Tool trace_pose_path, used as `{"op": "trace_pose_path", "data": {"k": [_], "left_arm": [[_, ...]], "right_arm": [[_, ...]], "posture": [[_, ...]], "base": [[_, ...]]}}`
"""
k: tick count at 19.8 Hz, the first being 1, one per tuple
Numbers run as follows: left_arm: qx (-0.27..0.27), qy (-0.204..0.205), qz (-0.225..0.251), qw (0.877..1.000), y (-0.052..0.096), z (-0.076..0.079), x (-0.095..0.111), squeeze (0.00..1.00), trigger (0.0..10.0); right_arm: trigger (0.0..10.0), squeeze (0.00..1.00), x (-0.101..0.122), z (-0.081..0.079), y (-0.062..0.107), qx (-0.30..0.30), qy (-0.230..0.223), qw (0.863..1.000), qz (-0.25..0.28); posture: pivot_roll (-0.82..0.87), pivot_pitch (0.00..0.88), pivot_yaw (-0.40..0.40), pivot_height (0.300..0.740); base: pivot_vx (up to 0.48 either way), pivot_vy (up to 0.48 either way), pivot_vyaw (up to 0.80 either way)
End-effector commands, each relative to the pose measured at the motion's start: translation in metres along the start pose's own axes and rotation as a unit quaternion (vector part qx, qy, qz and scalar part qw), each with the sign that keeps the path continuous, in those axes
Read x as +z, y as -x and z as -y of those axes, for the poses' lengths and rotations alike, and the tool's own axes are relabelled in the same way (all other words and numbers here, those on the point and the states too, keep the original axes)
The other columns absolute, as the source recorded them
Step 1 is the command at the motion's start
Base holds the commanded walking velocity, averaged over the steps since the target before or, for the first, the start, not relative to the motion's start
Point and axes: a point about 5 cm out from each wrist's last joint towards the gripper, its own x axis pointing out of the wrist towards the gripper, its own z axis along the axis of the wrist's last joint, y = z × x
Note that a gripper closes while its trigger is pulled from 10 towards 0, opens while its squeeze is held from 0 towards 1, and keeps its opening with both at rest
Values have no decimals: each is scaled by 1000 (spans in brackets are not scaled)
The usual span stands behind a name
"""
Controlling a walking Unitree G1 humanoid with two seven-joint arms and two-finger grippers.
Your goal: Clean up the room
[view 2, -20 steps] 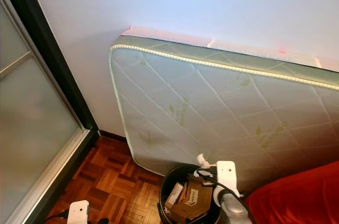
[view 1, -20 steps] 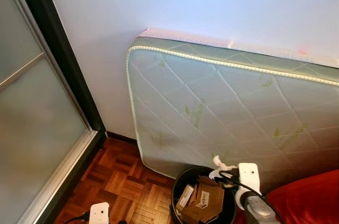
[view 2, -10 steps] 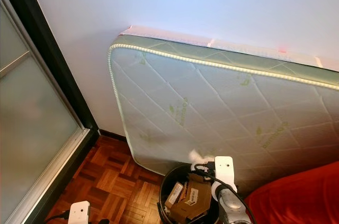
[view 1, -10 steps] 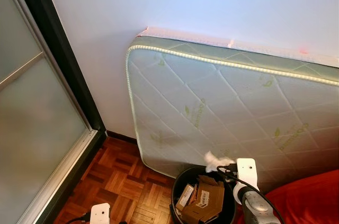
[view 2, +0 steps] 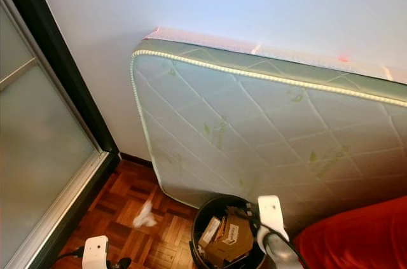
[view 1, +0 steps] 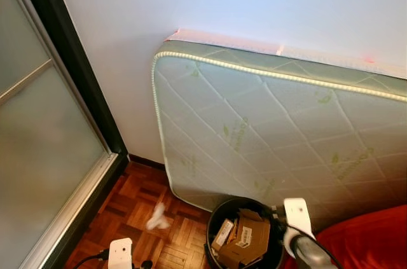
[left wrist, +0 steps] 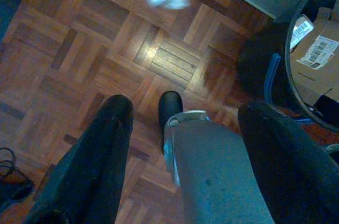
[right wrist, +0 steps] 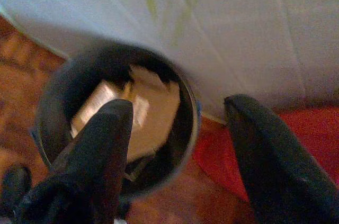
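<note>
We saw the white tissue (view 1: 157,217) on the wood floor (view 1: 137,208) in the lower left of the head picture, well left of the black bin (view 1: 219,215). Our right gripper (right wrist: 175,144) hung above the bin with its fingers spread apart and nothing in them. Our left gripper (left wrist: 185,144) hung low, fingers also apart and empty. We think the left arm was nearer to the tissue.

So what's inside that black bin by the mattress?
The black bin holds flattened brown cardboard pieces, some with white barcode labels. They cover whatever lies deeper, so the bottom cannot be seen. The right tool hangs open above its rim.
</note>
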Motion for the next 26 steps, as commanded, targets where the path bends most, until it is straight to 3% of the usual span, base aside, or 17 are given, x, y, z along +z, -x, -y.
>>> {"op": "trace_pose_path", "data": {"k": [1, 7, 12, 16, 18, 20, 26], "left_arm": [[2, 3, -13, 1000, 1, 1, -7, 0, 10000], [7, -5, -19, 1000, 2, -1, -9, 0, 10000], [2, -14, -12, 1000, -3, 9, 3, 0, 10000], [-1, -18, -13, 1000, -2, 11, -2, 0, 10000], [3, -18, -20, 1000, 4, 1, -15, 0, 10000], [4, -23, -27, 999, 7, -6, -22, 0, 10000], [3, -36, -18, 999, 3, -6, -10, 0, 10000]], "right_arm": [[10000, 0, -12, 2, 2, -4, 5, 1000, -27], [10000, 0, -33, 5, 8, -3, -23, 998, -57], [10000, 0, -59, 13, 18, -13, -42, 994, -97], [10000, 0, -61, 12, 18, -17, -86, 992, -94], [10000, 0, -60, 14, 18, -24, -107, 990, -93], [10000, 0, -59, 13, 18, -20, -102, 990, -93], [10000, 0, -61, 3, 18, -6, -100, 991, -92]], "posture": [[33, 72, -43, 740], [31, 58, -41, 740], [29, 22, -37, 740], [32, 0, -33, 740], [37, 0, -32, 740], [24, 0, -15, 740], [17, 0, -4, 740]], "base": [[0, 0, 0], [0, 0, 0], [0, 0, 0], [0, 0, 0], [0, 0, 0], [0, 0, 0], [0, 0, 0]]}}
